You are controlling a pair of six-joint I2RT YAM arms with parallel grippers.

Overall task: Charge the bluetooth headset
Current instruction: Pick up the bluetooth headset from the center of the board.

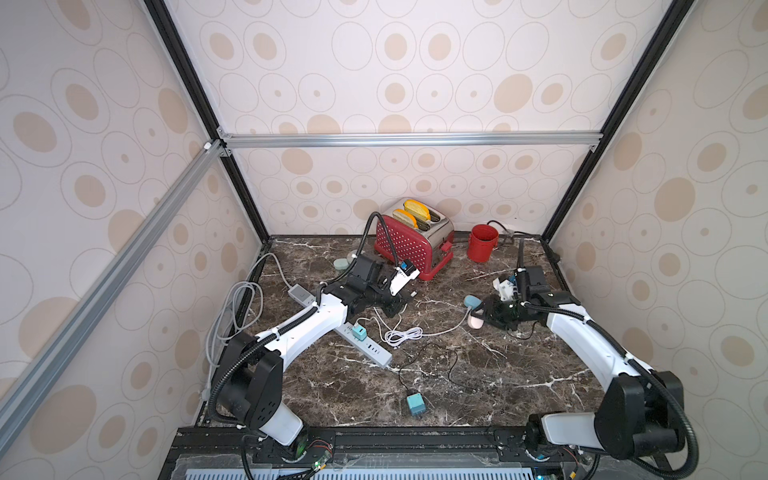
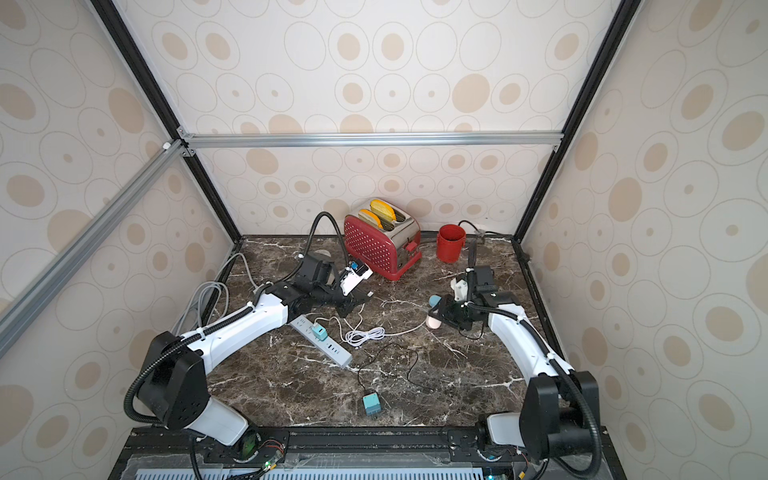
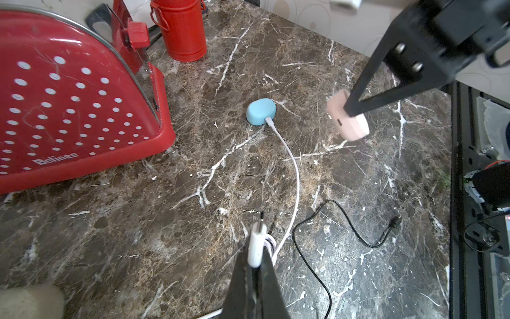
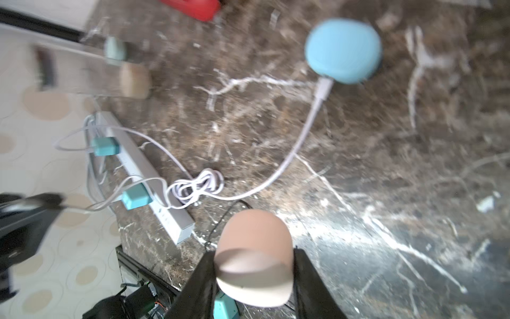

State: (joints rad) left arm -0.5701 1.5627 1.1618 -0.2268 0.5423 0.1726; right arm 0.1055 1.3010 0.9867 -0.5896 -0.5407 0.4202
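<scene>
My right gripper [image 4: 254,254] is shut on a pink bluetooth headset case [image 4: 254,256], held well above the marble at the right [image 1: 475,321]. The left wrist view shows a small port on the pink case [image 3: 348,121]. My left gripper [image 3: 255,256] is shut on the plug of a white charging cable [image 3: 257,243], tip pointing out, near the table's middle [image 1: 409,296]. A blue headset case [image 1: 471,300] lies just behind the pink one with another white cable [image 3: 292,165] plugged into it.
A grey power strip [image 1: 365,338] carries teal adapters [image 4: 135,197], beside a white cable coil [image 1: 401,334]. A loose teal adapter [image 1: 415,404] with black cord lies near the front. A red toaster [image 1: 411,245] and red can [image 1: 482,243] stand at the back.
</scene>
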